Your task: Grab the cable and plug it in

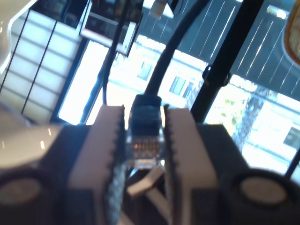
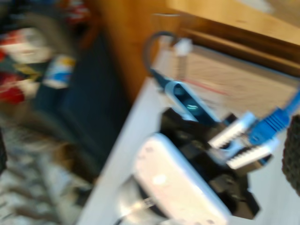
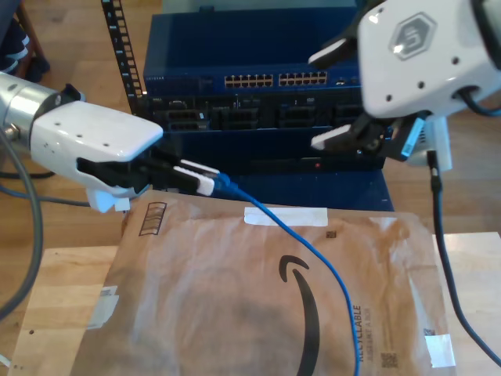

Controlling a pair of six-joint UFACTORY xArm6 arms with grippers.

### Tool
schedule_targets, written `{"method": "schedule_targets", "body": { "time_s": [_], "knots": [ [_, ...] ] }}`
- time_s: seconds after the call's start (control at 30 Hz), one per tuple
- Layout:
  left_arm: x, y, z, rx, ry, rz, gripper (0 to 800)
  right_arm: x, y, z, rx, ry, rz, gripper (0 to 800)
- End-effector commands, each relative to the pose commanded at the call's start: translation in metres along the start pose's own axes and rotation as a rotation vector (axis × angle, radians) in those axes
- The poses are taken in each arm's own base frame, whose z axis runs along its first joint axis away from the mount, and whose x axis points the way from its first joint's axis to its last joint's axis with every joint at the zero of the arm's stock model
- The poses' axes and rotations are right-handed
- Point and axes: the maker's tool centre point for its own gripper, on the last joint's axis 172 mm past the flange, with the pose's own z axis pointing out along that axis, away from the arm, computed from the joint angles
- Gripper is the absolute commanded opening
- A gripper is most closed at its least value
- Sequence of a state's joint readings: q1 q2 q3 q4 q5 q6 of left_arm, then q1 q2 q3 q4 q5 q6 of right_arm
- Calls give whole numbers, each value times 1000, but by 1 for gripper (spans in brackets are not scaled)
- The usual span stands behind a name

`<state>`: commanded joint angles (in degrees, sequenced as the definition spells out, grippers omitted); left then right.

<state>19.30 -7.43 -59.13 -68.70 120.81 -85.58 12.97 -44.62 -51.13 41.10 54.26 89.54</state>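
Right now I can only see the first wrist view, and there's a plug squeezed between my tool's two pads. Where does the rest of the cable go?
Observer: In the exterior view, the blue cable runs from your first tool down across a brown paper mailer.
Operator: Is there something to plug it into?
Observer: Yes. A blue rack unit stands behind the mailer, with rows of ports on its front.
Operator: Is my plug in one?
Observer: No. Your first tool holds that end apart from the ports, lower down and toward the exterior view's left.
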Motion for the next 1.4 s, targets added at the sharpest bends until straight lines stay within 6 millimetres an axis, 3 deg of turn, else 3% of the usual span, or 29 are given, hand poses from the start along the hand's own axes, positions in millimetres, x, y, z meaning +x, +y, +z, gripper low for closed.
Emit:
{"method": "schedule_targets", "body": {
  "time_s": [0.1, 0.2, 0.3, 0.37, 0.47, 0.53, 0.6, 0.8, 0.9, 1.0, 1.07, 1.2, 1.3, 1.4],
  "knots": [
    [-13, 5, -19, 37, -140, -60, 1, -8, -15, -13, 82, -11, -52, 796],
    [-14, 0, -20, 73, -157, -85, 1, -21, -7, -9, 65, -35, -65, 796],
    [-16, 0, -22, 112, -189, -155, 1, -22, -17, -6, 117, -40, -74, 794],
    [-15, 2, -23, 115, -192, -163, 2, -15, -30, -4, 178, -31, -70, 794],
    [-16, 3, -23, 113, -191, -164, 2, 0, -28, 9, 183, -11, -96, 794],
    [-19, 3, -25, 109, -182, -153, 2, 21, -22, 27, 166, 17, -74, 794],
    [-19, 5, -26, 105, -181, -153, 3, 37, -28, 30, 218, 43, -70, 794],
    [-18, 7, -26, 103, -180, -157, 5, 47, -39, 44, 349, 76, -165, 796],
    [-15, 11, -28, 106, -190, -173, 7, 40, -44, 50, 424, 94, -240, 797],
    [-10, 17, -36, 100, -210, -192, 7, 15, -37, 61, 519, 94, -400, 794],
    [-11, 17, -36, 98, -211, -190, 7, -6, -15, 84, 489, 57, -455, 793],
    [-10, 19, -38, 98, -216, -195, 7, -24, 21, 99, 429, 0, -464, 789],
    [-7, 22, -43, 89, -227, -200, 7, -52, 38, 93, 412, -77, -441, 752],
    [-4, 26, -48, 83, -242, -212, 7, -65, 45, 77, 380, -117, -423, 747]
  ]
}}
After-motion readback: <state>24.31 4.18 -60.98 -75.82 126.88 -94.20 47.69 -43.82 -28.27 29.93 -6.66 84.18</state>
